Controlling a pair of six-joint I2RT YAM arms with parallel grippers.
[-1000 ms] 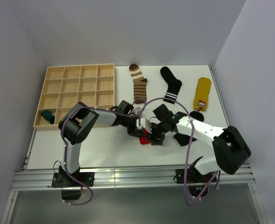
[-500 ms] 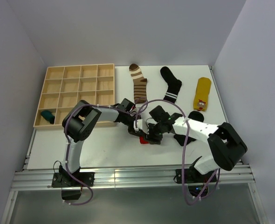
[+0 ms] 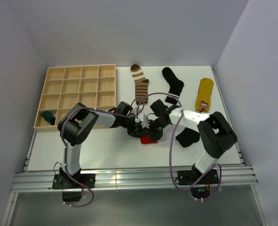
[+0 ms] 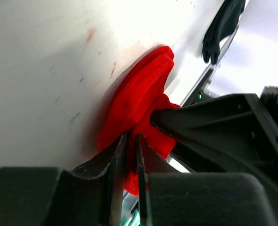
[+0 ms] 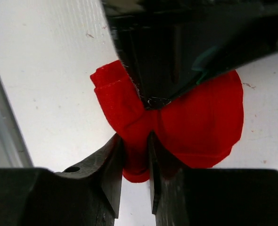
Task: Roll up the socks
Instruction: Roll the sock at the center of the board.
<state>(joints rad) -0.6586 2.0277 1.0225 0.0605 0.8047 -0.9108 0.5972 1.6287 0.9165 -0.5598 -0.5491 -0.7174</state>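
A partly rolled red sock (image 3: 150, 138) lies at the middle of the table, and both grippers meet on it. My left gripper (image 3: 138, 129) comes in from the left; its wrist view shows the jaws (image 4: 131, 137) nearly together with red fabric (image 4: 139, 94) pinched between them. My right gripper (image 3: 154, 128) comes in from the right, and its jaws (image 5: 135, 139) are shut on a fold of the red sock (image 5: 205, 122). The left gripper's black body (image 5: 176, 47) presses on the sock from above.
A brown-cream striped sock (image 3: 140, 84), a black sock with white bands (image 3: 173, 84) and a yellow sock (image 3: 204, 95) lie at the back. A plain black sock (image 3: 187, 136) is under the right arm. The wooden tray (image 3: 115, 84) at the left holds a teal sock (image 3: 47, 117).
The right gripper moved down onto the red sock and closed from wide open onto a fold. The left jaws loosened slightly, with fabric still between them.
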